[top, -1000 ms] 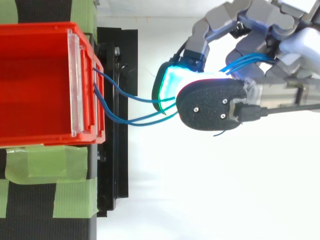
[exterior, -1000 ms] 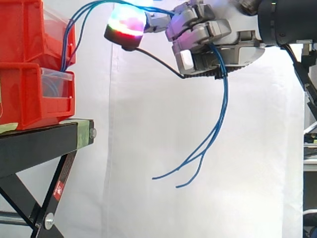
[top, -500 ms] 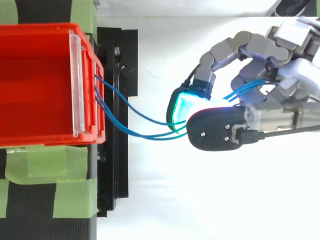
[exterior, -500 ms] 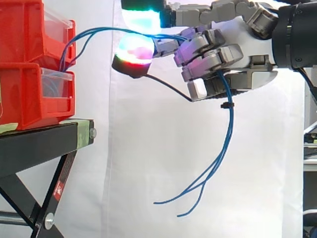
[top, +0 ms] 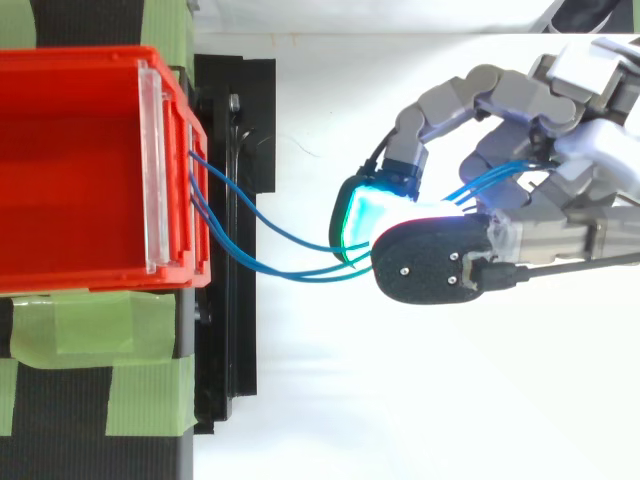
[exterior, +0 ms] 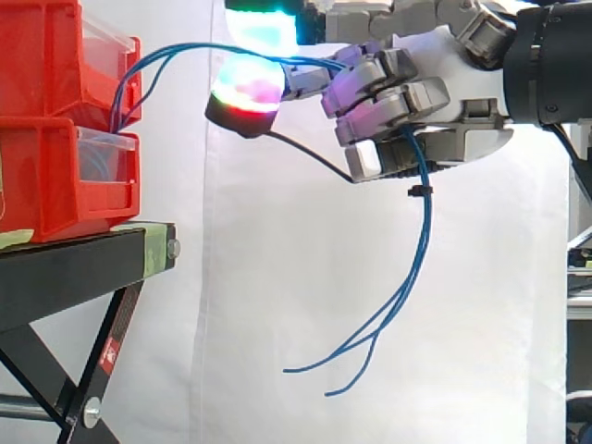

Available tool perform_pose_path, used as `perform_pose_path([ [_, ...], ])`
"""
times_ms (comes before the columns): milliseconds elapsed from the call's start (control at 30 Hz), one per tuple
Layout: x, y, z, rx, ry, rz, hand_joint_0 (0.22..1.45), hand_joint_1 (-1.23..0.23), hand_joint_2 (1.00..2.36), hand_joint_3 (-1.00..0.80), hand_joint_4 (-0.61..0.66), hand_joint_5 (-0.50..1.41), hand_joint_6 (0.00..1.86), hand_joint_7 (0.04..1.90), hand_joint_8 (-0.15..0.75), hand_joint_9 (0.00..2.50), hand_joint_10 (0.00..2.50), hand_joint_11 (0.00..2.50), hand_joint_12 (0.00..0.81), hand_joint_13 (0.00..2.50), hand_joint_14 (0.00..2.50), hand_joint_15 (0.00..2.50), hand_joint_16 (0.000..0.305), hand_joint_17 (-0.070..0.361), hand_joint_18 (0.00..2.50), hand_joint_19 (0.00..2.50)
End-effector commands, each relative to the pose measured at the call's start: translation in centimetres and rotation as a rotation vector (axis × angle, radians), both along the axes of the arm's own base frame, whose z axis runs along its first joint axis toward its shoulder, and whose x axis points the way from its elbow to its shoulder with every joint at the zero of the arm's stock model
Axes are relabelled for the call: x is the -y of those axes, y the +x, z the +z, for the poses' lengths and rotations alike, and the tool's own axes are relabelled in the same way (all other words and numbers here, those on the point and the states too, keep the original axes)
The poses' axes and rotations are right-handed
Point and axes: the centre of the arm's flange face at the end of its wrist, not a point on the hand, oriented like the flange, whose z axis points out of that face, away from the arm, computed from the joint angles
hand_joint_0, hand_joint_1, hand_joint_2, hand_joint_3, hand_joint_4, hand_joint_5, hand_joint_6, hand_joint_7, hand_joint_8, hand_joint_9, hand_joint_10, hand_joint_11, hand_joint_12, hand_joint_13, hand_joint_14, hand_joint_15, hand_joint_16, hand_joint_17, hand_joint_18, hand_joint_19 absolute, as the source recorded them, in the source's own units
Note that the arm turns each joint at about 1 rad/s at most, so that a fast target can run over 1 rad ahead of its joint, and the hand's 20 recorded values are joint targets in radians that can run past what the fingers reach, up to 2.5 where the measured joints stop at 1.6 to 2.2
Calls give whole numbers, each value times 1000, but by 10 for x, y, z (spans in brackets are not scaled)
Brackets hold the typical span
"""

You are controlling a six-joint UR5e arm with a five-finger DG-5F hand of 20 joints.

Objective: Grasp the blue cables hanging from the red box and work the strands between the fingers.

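Several thin blue cables (exterior: 176, 54) rise out of the lower red box (exterior: 69, 176) and run right in an arc. They pass through my hand (exterior: 435, 92), whose fingers are curled round them. Below the hand the loose ends (exterior: 388, 314) hang down and curl to the left. A glowing fingertip (exterior: 245, 83) sticks out left under the strands, another glows green (exterior: 262, 23) above them. From above, the cables (top: 270, 235) leave the box front (top: 195, 210) and slip under the hand (top: 540, 150) between its pads.
Two red bins are stacked on a black stand (exterior: 83, 264) with green tape at the left. A white curtain hangs behind. Open space lies under the hand and right of the stand.
Over the second the hand sank and shifted slightly right, keeping the strands; an upper finger came down into view. The cable ends swung a little lower and left.
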Motion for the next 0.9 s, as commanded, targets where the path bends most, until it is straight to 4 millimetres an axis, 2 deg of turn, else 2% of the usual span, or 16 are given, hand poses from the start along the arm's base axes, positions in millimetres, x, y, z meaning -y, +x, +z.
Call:
perform_pose_path([
  [0, 3, 3, 3, 30, 0, -8, 1155, -750, 1013, -166, -26, 192, 1030, 910, 492, 1274, 2500, 2461, 646, 1785, 2500, 1407, 248, 186, 2421, 512],
  [67, 4, 4, 4, 42, -1, -11, 1193, -777, 1018, -245, -79, 246, 1017, 923, 492, 1274, 2500, 2461, 646, 1785, 2500, 1407, 248, 186, 2421, 512],
  [200, 6, 5, 5, 45, -8, -15, 1251, -764, 1011, -282, -119, 366, 1011, 975, 492, 1274, 2500, 2461, 646, 1785, 2500, 1407, 248, 186, 2421, 512],
  [300, 7, 5, 5, 39, -16, -11, 1250, -757, 1011, -232, -130, 390, 990, 986, 492, 1274, 2500, 2461, 646, 1785, 2500, 1407, 248, 186, 2421, 512],
  [400, 7, 4, 4, 29, -24, -12, 1227, -737, 1007, -188, -87, 404, 948, 1006, 492, 1274, 2500, 2461, 646, 1785, 2500, 1407, 248, 186, 2421, 512],
  [633, 5, 3, 2, -12, -81, -4, 1177, -729, 1008, -102, -52, 241, 1139, 909, 492, 1274, 2500, 2461, 646, 1785, 2500, 1407, 248, 186, 2421, 512],
  [867, 3, -1, -1, -55, -105, 5, 1147, -740, 1006, 13, -62, 207, 1193, 892, 492, 1274, 2500, 2461, 646, 1785, 2500, 1407, 248, 186, 2421, 512],
])
